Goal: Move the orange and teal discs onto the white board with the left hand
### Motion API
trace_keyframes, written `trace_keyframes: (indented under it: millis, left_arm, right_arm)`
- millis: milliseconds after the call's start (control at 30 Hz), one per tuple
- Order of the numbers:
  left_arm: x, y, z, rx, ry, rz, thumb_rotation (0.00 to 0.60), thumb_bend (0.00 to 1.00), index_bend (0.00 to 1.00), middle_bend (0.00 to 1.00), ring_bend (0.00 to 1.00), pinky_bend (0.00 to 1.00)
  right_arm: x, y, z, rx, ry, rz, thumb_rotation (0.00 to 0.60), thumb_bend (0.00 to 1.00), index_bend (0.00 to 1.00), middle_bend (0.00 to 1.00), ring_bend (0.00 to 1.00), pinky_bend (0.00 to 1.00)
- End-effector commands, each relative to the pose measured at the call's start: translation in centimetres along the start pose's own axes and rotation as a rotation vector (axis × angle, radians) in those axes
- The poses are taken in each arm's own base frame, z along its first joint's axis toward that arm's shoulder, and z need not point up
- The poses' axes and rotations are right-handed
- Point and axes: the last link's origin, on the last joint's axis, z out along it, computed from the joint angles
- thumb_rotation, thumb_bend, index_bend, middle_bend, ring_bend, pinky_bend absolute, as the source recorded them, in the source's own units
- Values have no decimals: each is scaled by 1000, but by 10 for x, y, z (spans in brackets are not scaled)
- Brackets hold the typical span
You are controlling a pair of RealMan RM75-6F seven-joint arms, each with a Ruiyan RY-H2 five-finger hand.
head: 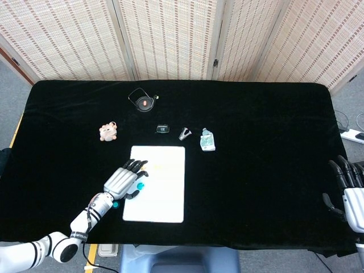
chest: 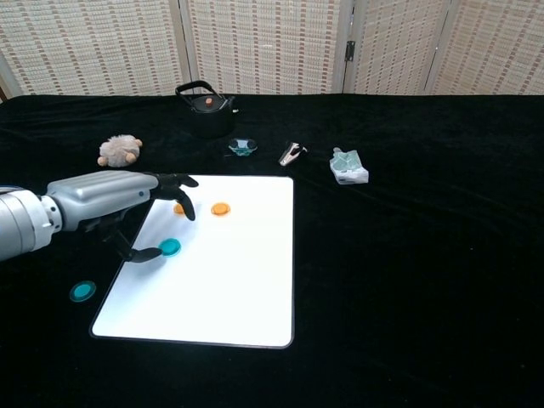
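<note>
- The left hand [chest: 119, 204] reaches over the left edge of the white board [chest: 246, 280], fingers spread apart and holding nothing; its thumb lies just beside a teal disc.
- That teal disc on the board [chest: 170, 246] lies flat on the white surface, near the left edge, about midway down.
- A second teal disc [chest: 82, 291] lies on the black tabletop [chest: 408, 255], off the board's lower left corner and well apart from the first.
- Two orange discs lie on the upper part of the board: one [chest: 221, 208] in clear view, the other [chest: 179, 208] partly hidden behind the left hand's fingers.
- Beyond the board's far edge, from left to right, stand a small plush toy [chest: 118, 150], a black kettle [chest: 206, 109], a small glass dish [chest: 242, 146], a metal clip [chest: 291, 153] and a crumpled teal-and-white packet [chest: 348, 165].
- The right hand [head: 348, 185] hovers over the right edge of the tabletop, well away from everything, fingers apart and holding nothing.
</note>
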Motion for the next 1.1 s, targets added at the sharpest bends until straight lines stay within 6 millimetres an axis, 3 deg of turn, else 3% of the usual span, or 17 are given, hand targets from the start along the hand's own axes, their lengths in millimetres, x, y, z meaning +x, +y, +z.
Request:
trace_keyframes:
  millis: [33, 300, 700, 867, 1100]
  left_arm:
    - [4, -7, -9, 13, 17, -6, 600, 406, 333, 48, 0, 0]
    - [7, -37, -48, 53, 52, -6, 600, 408, 429, 48, 0, 0]
    - [-13, -61, -102, 99, 20, 27, 600, 407, 407, 48, 0, 0]
    - [-20, -57, -111, 89, -2, 28, 600, 407, 389, 48, 0, 0]
    - [-28, -46, -104, 57, -24, 48, 600, 406, 381, 48, 0, 0]
  right_arm:
    - [0, -1, 0, 4, 0, -2, 600, 424, 0, 0, 0, 0]
    - [-1, -5, 2, 15, -3, -2, 600, 423, 0, 0, 0, 0]
    - [-1, -11, 2, 33, -5, -6, 600, 423, 0, 0, 0, 0]
    - [-2, -12, 2, 34, -5, -5, 600, 424, 0, 0, 0, 0]
    - [-2, -12, 2, 38, -4, -6, 600, 423, 0, 0, 0, 0]
